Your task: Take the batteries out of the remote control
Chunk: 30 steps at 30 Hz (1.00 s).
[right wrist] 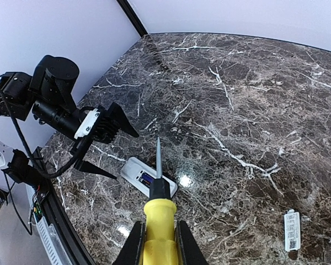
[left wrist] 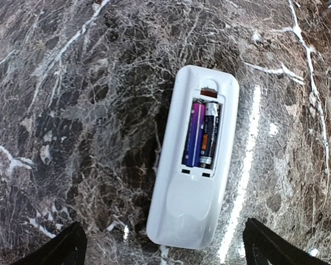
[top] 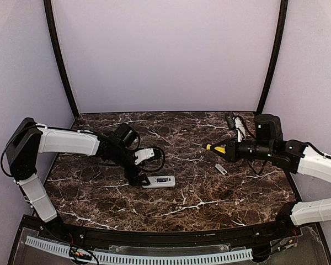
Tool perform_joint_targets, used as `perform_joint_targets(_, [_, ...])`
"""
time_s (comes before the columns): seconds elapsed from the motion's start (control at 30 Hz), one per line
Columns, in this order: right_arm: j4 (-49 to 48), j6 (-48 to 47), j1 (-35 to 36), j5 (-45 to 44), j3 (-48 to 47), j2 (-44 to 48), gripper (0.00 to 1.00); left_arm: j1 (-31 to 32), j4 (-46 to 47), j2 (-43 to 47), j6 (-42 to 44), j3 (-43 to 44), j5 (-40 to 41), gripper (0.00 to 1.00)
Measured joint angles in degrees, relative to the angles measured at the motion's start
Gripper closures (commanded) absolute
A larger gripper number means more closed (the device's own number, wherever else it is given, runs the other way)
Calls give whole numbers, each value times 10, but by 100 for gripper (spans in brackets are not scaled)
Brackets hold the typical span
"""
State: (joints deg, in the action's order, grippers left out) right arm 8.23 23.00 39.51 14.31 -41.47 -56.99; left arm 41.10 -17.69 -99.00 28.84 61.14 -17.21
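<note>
1. Your left end effector [top: 141,178], fingers wide apart, hovers over remote control [left wrist: 193,165], compartment-up on tabletop [top: 209,201]; pin it first.
2. Your right end effector [right wrist: 160,243] is clamped on yellow screwdriver [right wrist: 160,212]; pry batteries [left wrist: 200,134], both seated, from one end.

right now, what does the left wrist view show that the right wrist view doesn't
Only left wrist: the batteries, told apart as one purple and one dark cell, side by side in the open compartment. Only right wrist: the yellow-handled tool shut in the right gripper, the open left gripper seen whole, a small grey cover lying apart. Both: the white remote control, compartment up, on the marble table.
</note>
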Motion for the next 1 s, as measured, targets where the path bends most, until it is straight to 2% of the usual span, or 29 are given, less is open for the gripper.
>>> perform_joint_targets(0.17, [0, 0, -2, 0, 5, 4, 100, 6, 6, -5, 13, -13, -6, 0])
perform_joint_targets(0.63, [0, 0, -3, 1, 14, 6, 100, 7, 98, -25, 33, -68, -23, 20])
perform_joint_targets(0.9, [1, 0, -3, 3, 17, 15, 100, 11, 108, -39, 40, -68, -29, 35])
perform_joint_targets(1.0, [1, 0, -3, 5, 17, 15, 100, 15, 110, -40, 45, -68, -29, 45])
